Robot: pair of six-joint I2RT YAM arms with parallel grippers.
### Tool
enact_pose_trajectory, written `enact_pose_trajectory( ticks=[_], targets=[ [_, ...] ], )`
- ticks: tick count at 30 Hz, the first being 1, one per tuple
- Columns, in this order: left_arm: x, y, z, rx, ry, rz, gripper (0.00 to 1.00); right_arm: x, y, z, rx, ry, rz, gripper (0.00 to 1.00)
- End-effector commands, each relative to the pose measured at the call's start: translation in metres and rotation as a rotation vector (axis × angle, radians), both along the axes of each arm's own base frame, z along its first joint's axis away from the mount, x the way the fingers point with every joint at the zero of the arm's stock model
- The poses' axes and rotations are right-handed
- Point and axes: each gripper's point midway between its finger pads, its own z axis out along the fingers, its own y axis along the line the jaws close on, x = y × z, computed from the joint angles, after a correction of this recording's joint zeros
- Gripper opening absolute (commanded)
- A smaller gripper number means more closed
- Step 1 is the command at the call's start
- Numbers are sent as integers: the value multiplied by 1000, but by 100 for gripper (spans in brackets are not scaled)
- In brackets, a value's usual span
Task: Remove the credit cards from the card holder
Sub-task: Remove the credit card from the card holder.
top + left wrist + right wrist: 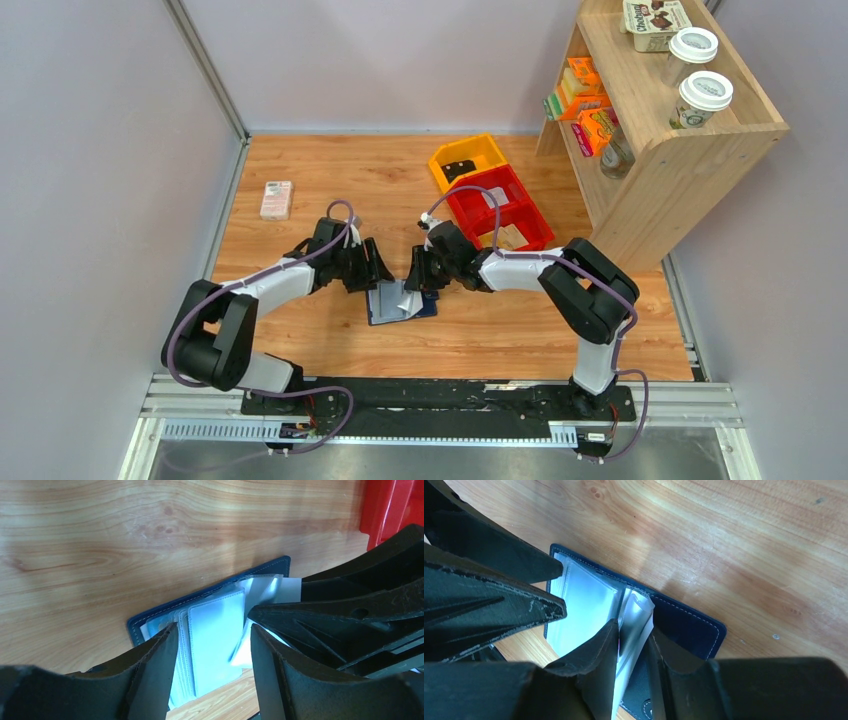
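Navy-blue, with pale blue-grey inner pockets, the card holder [392,305] lies opened flat on the wooden counter [330,170], near the middle and just ahead of both arms. Whether the credit cards sit in its pockets cannot be told. The right gripper [631,632] comes in from the holder's 1 o'clock side, its jaws slightly open around a pale pocket leaf [636,612] that stands up from the fold, bowed between the fingers. The left gripper [212,630] comes in from 10 o'clock, its jaws open and straddling the flat pockets of the left half, fingertips down at the pocket surface; whether they press on it cannot be told. The two grippers stand just beside each other over the holder. Farther out, at 2 o'clock from the holder, sits a red bin [500,210], with a yellow bin [465,158] touching it at its 11 o'clock side and holding a small black object [459,167]. A wooden shelf [690,170] stands beyond at 2 o'clock, stocked with packets and two lidded cups. A pink-white box [276,200] lies well apart at 10 o'clock.
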Motion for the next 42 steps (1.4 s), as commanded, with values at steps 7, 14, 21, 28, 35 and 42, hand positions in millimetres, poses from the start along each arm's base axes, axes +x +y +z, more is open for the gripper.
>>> enact_pose_trajectory(
  ticks=[7,14,21,28,35,42],
  targets=[
    [3,-29,26,-97,-66,-75,60,-6,3,-8,4,18,19,32],
    [1,-35,32,-141,-74,-65,50,-6,5,-3,30,22,16,38],
    [-2,-29,23,-106,-58,-55,31,-4,3,3,45,12,10,41],
    [-4,-23,10,-69,-41,-42,23,-3,1,6,42,4,5,43],
    [-8,-15,-6,-22,-18,-35,11,1,-3,27,30,-41,1,53],
    [-16,-7,-33,37,27,-31,5,9,-19,54,-90,-136,-30,70]
  ],
)
